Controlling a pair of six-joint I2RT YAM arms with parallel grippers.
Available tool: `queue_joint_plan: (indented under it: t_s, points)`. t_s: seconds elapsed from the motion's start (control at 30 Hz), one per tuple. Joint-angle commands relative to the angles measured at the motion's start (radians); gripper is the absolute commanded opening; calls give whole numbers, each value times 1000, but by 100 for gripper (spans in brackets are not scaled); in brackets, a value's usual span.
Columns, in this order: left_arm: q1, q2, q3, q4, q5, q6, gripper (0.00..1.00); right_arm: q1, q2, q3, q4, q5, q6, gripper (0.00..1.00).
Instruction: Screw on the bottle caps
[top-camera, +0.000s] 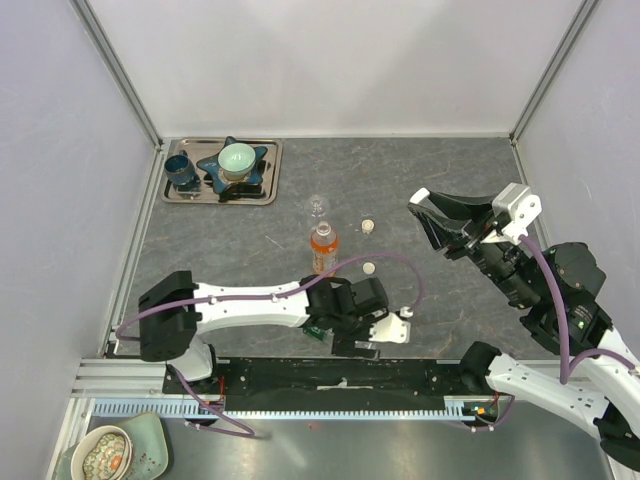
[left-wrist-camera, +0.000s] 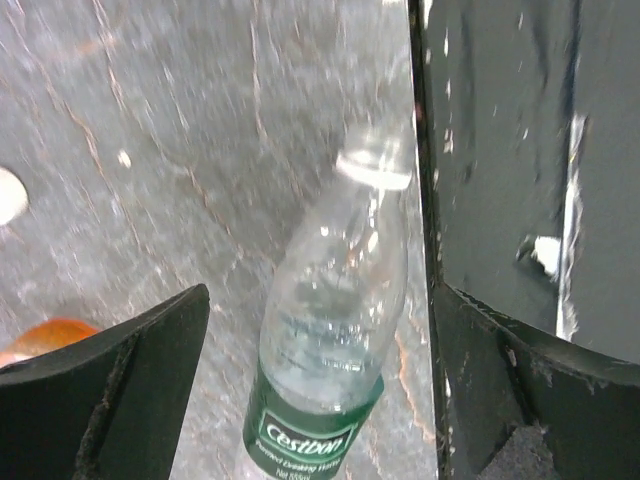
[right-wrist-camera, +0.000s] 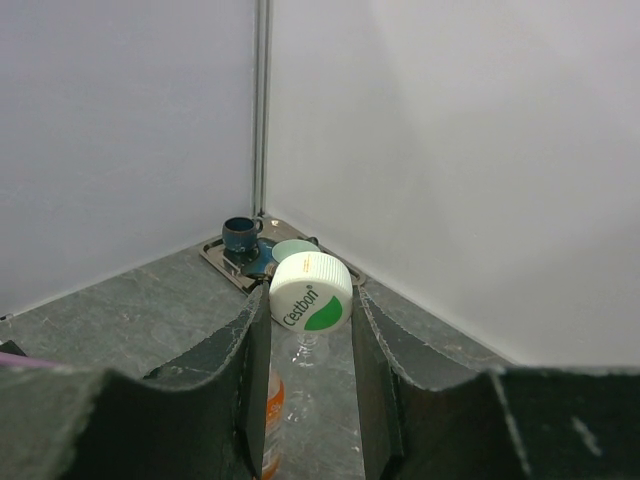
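My left gripper (top-camera: 345, 315) is open, low at the near middle of the table. A clear bottle (left-wrist-camera: 330, 320) with a green label lies between its fingers (left-wrist-camera: 150, 370), neck pointing away, with a gap on each side. My right gripper (top-camera: 432, 222) is raised at the right and shut on a white cap (right-wrist-camera: 311, 293) with a green logo. The orange bottle (top-camera: 322, 248) stands mid-table, with the smaller clear bottle (top-camera: 318, 207) just behind it. Two more caps (top-camera: 368, 226) (top-camera: 370, 268) lie to their right.
A metal tray (top-camera: 268, 170) in the far left corner holds a dark blue cup (top-camera: 181, 170) and a pale green bowl (top-camera: 237, 157) on a blue star-shaped dish. White walls enclose the table. A patterned plate (top-camera: 110, 455) sits off the table at the near left.
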Motion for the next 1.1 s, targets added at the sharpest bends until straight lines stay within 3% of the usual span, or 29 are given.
queue_joint_plan:
  t_s: [0.0,0.33,0.93,1.03,1.07]
  points:
    - [11,-89,-105,-42,-89,114,99,3,15,45,4,-20,-1,34]
    - [130,-178,-251,15,-129,212,100,3,26,48,4,-46,8,34]
    - [143,-196,-377,56,20,217,99,3,23,40,3,-45,11,33]
    - [143,-202,-395,58,11,203,93,3,23,36,1,-43,13,33]
    - [143,-205,-398,65,-3,194,86,3,21,36,0,-45,13,33]
